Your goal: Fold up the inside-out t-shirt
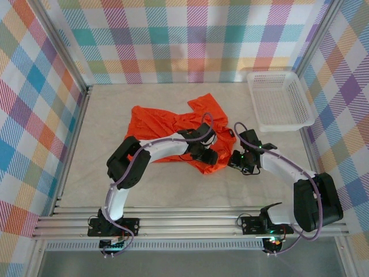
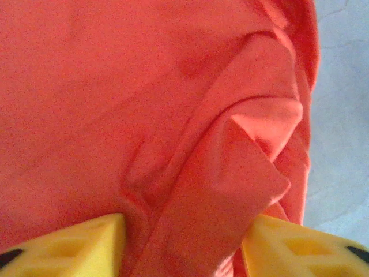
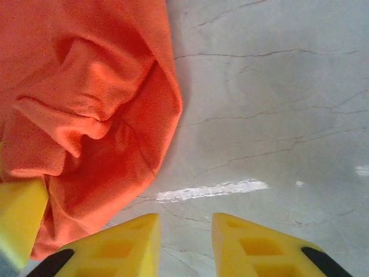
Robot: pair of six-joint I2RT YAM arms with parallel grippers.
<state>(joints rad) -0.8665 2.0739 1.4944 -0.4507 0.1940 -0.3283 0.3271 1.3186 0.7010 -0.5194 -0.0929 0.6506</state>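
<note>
The shirt (image 1: 164,122) is crumpled mid-counter (image 1: 173,193); a fold of it is straddled by the parted left pincer (image 2: 181,228); the right pincer (image 3: 185,225), slightly parted and empty, is poised over bare counter just beside it.
</note>
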